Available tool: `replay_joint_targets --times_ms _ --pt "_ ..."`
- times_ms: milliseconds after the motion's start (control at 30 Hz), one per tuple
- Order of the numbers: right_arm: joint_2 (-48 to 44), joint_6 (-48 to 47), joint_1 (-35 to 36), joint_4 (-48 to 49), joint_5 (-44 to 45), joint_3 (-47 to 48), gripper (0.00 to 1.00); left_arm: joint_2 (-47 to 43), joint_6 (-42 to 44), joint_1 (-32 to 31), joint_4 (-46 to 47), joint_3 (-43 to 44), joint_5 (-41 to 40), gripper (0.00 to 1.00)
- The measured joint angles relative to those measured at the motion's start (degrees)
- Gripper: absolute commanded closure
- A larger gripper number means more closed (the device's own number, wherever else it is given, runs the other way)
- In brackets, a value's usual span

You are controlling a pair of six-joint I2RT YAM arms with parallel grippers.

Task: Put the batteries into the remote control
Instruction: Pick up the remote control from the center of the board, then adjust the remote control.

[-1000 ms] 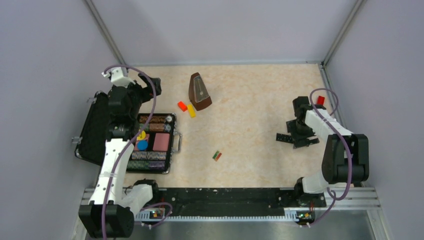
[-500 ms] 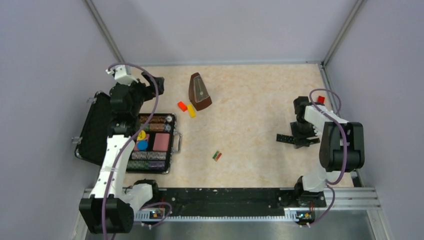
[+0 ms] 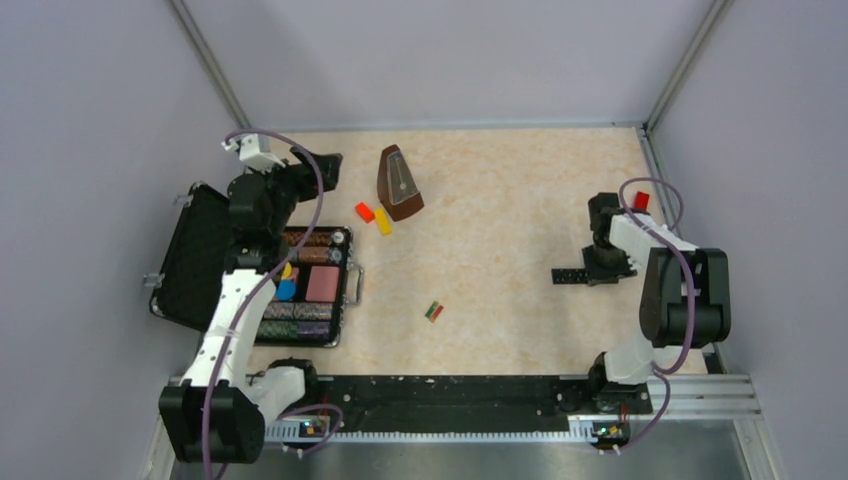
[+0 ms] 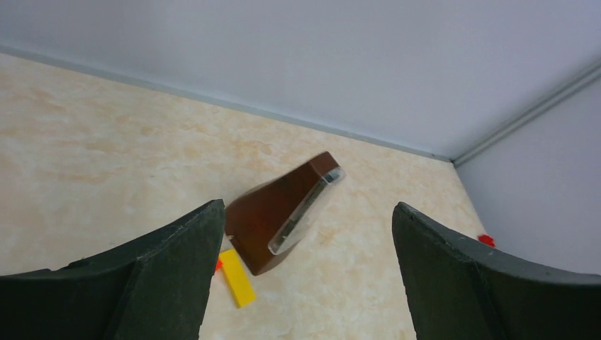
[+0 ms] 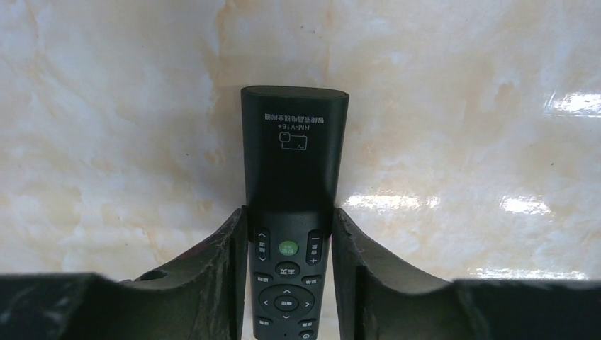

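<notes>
The right tool (image 5: 289, 237) pinches the remote control (image 5: 293, 152), buttons up, at the right of the tabletop (image 3: 500, 200), likely to turn it over. The batteries (image 3: 434, 312) lie mid-table. The left tool (image 4: 305, 276) hovers spread, empty.

Left tool (image 4: 306, 211) agape, right (image 5: 290, 214) seemingly clamped

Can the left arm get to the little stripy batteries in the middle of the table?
Probably yes. The batteries lie alone on bare table, nothing covering them. The left claw is open and empty near the metronome, and the case sits off to one side of the way.
</notes>
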Motion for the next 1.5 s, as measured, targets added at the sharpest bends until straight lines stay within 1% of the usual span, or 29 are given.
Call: replay_joint_targets --times_ms 67,100,233,267,433,533,700,867,1033,1167,1267,1333,1500 --pt "-2.1 -0.3 0.0 2.0 0.0 -2.2 0.72 0.5 -2.3 -2.1 4.2 -2.1 1.0 0.1" --pt "-3.2 -0.6 0.0 3.0 -0.1 -3.3 0.75 1.0 -3.4 -4.2 6.3 -3.4 1.4 0.1" --pt "-5.3 -2.5 0.0 5.3 -0.8 -5.4 0.83 4.2 -5.4 -12.8 9.4 -4.8 2.1 0.1" --pt "-5.4 -3.7 0.0 5.7 -1.4 -5.4 0.84 5.4 -5.8 -15.6 10.0 -4.8 2.3 0.11" --pt "-6.5 -8.4 0.1 7.2 -6.3 -5.4 0.86 11.1 -7.1 -25.1 12.7 -4.7 4.8 0.13" --pt "-9.4 -10.6 0.3 8.0 -9.5 -5.4 0.88 16.0 -7.1 -28.8 12.7 -2.7 7.9 0.16" --pt "-15.4 -13.7 1.0 10.8 -18.1 -5.4 0.88 24.6 -6.4 -32.4 11.0 4.2 14.0 0.17" --pt "-19.3 -14.4 4.9 13.6 -25.2 -5.4 0.88 29.3 -8.4 -35.6 11.0 9.4 16.1 0.16" --pt "-21.1 -13.0 6.6 15.7 -31.8 -5.3 0.88 38.5 -13.4 -39.8 9.6 20.8 17.3 0.17" --pt "-21.6 -11.8 7.1 16.5 -34.5 -5.2 0.88 42.8 -14.8 -41.9 6.8 24.8 18.9 0.17" --pt "-22.5 -10.9 7.3 16.9 -35.6 -5.2 0.88 44.4 -14.4 -43.2 3.4 25.8 19.3 0.17" --pt "-23.2 -10.4 7.3 17.0 -36.1 -5.2 0.88 45.3 -13.9 -44.0 1.4 26.1 19.5 0.19" --pt "-23.7 -9.4 7.3 17.1 -37.1 -5.2 0.88 48.0 -9.0 -45.9 -6.0 29.4 18.4 0.22"
